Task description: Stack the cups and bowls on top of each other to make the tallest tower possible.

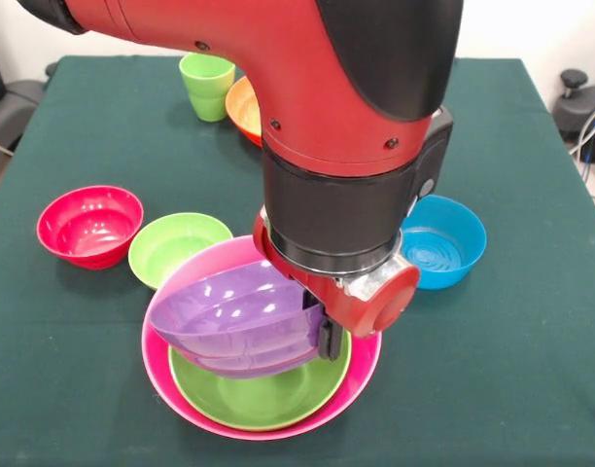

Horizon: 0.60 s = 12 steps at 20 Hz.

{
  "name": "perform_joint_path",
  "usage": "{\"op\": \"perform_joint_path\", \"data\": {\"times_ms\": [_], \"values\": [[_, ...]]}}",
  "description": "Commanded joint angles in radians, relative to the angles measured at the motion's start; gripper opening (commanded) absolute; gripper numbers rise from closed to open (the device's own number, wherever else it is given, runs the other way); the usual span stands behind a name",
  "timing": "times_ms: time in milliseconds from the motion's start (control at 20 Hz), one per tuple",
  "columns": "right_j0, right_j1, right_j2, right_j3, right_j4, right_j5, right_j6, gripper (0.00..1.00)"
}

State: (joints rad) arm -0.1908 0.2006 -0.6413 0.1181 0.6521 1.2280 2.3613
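A purple bowl [234,316] is held tilted at its rim by the claw [327,336], clamped shut on it, just above a lime bowl [263,394] nested in the pink bowl [161,375]. Beside the pink bowl sit a small lime bowl [171,248], a red bowl [88,226] and a blue bowl [448,243]; well beyond, a green cup [207,86] and an orange bowl [241,105] are seen on the bench [511,370].

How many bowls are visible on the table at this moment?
7. Small red plastic bowl left; small lime green bowl beside it; huge pink bowl holds large lime green bowl; tilted purple bowl above; blue bowl right; orange bowl behind arm. More may be hidden.
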Motion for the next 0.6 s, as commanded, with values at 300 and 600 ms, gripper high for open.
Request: {"op": "perform_joint_path", "data": {"times_ms": [300,600], "values": [[-0.001,-0.003,0.022,0.047,0.009,0.073,-0.157,0.0],[-0.009,0.006,0.01,0.036,0.026,0.076,-0.163,0.0]]}}
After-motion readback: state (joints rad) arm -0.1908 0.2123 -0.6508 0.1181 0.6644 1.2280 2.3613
